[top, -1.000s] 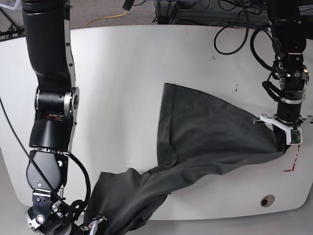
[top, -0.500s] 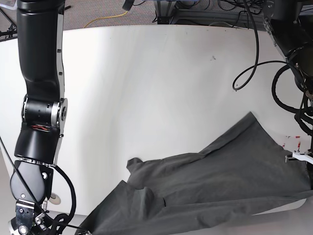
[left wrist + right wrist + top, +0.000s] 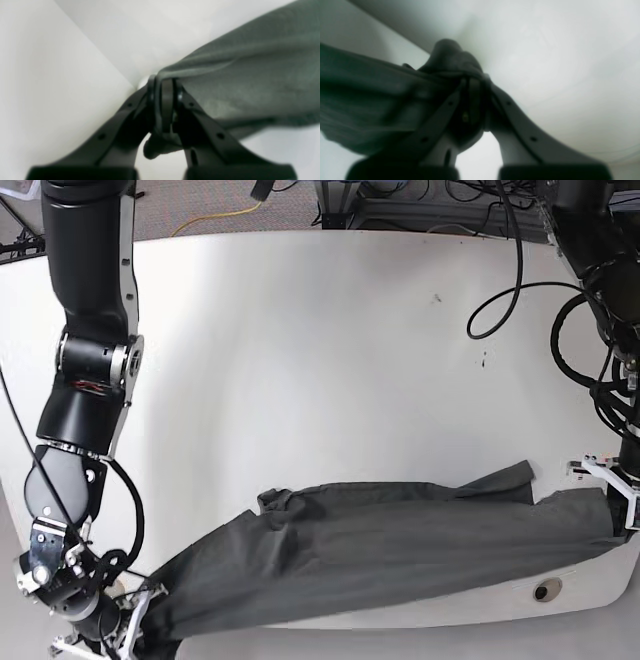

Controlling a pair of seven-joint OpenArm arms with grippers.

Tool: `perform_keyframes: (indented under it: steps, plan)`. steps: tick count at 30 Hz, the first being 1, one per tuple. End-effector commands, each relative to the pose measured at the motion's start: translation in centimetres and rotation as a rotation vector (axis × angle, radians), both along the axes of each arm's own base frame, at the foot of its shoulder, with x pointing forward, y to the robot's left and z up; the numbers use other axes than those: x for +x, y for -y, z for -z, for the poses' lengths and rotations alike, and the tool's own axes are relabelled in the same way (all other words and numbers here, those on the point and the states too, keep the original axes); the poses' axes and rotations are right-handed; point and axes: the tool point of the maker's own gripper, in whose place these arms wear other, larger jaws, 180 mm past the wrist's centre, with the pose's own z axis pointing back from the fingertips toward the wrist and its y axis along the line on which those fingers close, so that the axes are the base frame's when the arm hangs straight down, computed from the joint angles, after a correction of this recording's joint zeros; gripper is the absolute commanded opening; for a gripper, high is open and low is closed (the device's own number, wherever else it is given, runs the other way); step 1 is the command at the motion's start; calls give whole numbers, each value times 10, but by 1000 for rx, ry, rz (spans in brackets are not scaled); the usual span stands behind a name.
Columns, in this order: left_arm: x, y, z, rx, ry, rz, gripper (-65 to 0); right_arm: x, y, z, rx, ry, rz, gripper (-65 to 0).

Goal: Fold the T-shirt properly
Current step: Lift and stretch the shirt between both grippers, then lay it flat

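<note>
left gripper (image 3: pixel 162 105): jaws pinched tight on a bunched edge of the T-shirt (image 3: pixel 380 550), cloth running off toward the other arm

right gripper (image 3: pixel 472 100): same deal, clamped on a wad of fabric at the opposite end

shirt position: strung between the two grips along the near edge of the table (image 3: pixel 300 360), long axis side to side, gripped edge held nearly straight in the air above the tabletop

which arm's nearer: neither really, each has an end

hard to see: wrist views are blurry, can't tell hem from sleeve; right gripper nearly cut off at the base view's corner

White table (image 3: pixel 300 330), black cables (image 3: pixel 500 300)
</note>
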Motion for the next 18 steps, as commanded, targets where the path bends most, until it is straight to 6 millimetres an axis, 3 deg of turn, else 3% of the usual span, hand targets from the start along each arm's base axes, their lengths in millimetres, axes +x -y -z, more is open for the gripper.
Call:
perform_keyframes:
  steps: [1, 11, 18]
  plan:
    - [-4, 2, 0, 24, 6, 16, -650, -12, 7, -14, 9, 67, 19, -650]
    - [-41, 32, 96, -48, -231, 101, -650, -68, 21, 75, -26, -77, 87, -650]
    - [-85, 44, 158, -98, -408, 120, -650, -122, 32, 132, -16, -192, 158, -650]
